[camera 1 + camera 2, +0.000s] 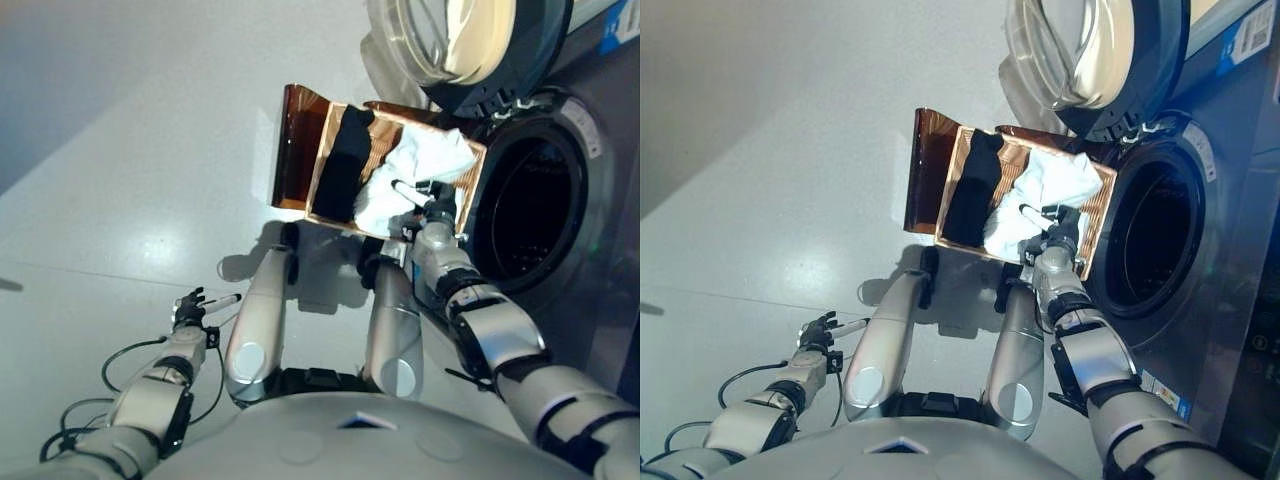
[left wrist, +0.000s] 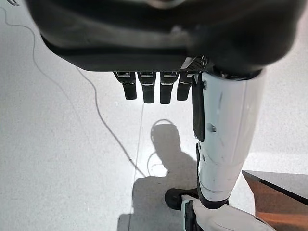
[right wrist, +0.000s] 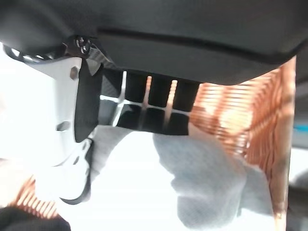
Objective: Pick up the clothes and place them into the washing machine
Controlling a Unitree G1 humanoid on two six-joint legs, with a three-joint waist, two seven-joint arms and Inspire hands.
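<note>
In the brown basket (image 1: 300, 150), right hand (image 1: 432, 212) fingers (image 3: 159, 120) curl on the white garment (image 1: 415, 165). Black garment (image 1: 345, 160) lies beside. Left hand (image 1: 190, 310) hangs relaxed, fingers (image 2: 151, 89) holding nothing.

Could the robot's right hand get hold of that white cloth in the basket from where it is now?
Probably yes. The right hand is already down over the white cloth in the brown basket, fingers against it, with nothing between them. The black garment lies to one side.

1. White garment (image 1: 420, 170): crumpled in a heap at the basket's (image 1: 300, 150) end nearest the washing machine (image 1: 560, 200).
2. Black garment (image 1: 345, 165): draped along the basket's other end, beside the white one.
3. Washing machine: door (image 1: 470, 45) swung open, drum dark.
</note>
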